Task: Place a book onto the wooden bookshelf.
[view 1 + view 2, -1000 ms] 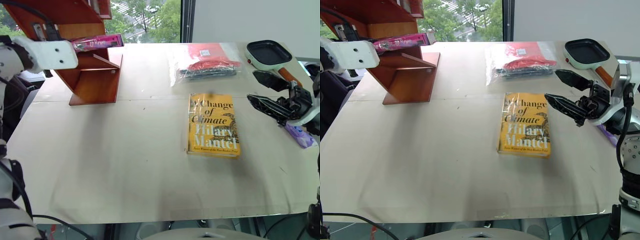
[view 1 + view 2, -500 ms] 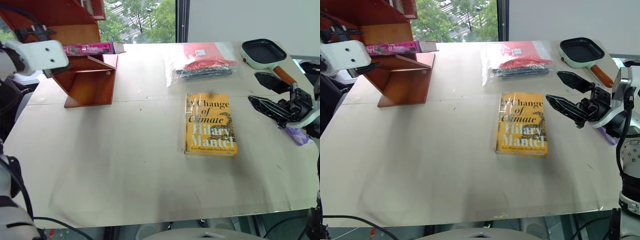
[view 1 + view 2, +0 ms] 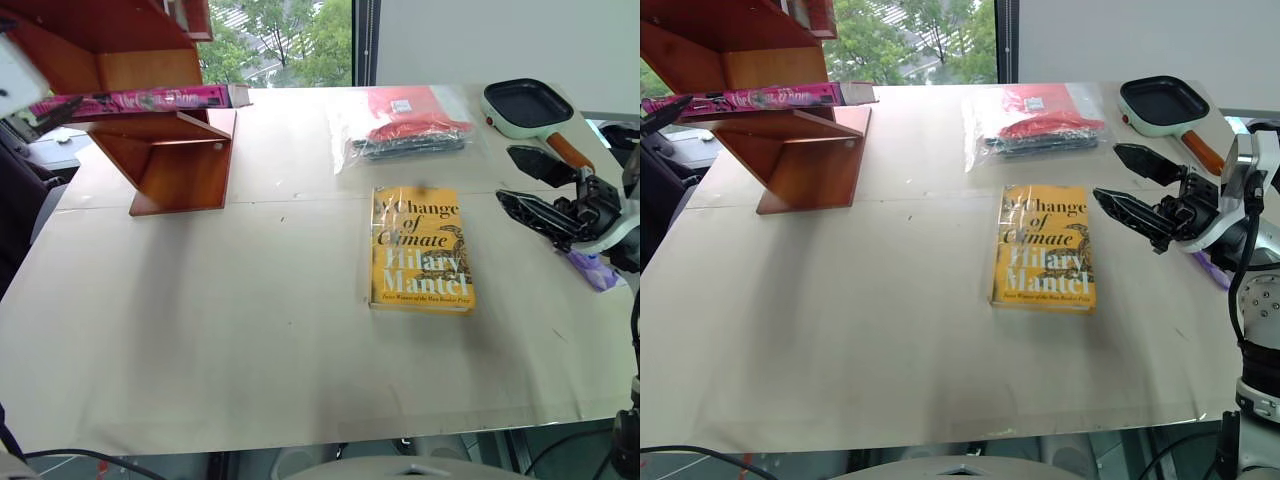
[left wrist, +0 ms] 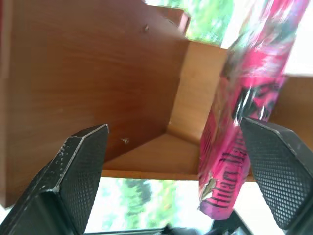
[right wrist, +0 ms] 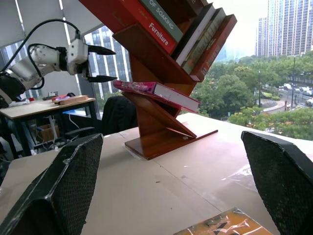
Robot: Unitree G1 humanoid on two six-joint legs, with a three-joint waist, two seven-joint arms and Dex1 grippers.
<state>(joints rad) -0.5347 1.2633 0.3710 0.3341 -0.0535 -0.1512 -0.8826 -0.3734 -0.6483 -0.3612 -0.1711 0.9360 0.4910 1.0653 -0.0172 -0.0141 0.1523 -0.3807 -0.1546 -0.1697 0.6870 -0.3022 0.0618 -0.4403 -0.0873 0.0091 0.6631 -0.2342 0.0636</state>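
The pink book point(image 3: 140, 100) lies flat on a ledge of the reddish-brown wooden bookshelf point(image 3: 175, 165) at the table's far left, its ends sticking out past the ledge. My left gripper point(image 5: 112, 63) is open and hangs off the book's left end, apart from it. In the left wrist view the book point(image 4: 242, 122) stands just inside one of the fingers point(image 4: 276, 171), with a gap between them. My right gripper point(image 3: 1110, 172) is open and empty, held above the table to the right of the yellow book point(image 3: 422, 248).
The yellow Hilary Mantel book lies flat at mid-table. A clear bag of red items point(image 3: 410, 120) sits behind it. A pale green pan point(image 3: 528, 105) and a small purple item point(image 3: 597, 270) are at the right edge. Other books point(image 5: 195, 29) lean on the bookshelf's upper boards.
My left gripper has opened, let go of the pink book and drawn back to the left. The book stays on the ledge. The right gripper has kept still.
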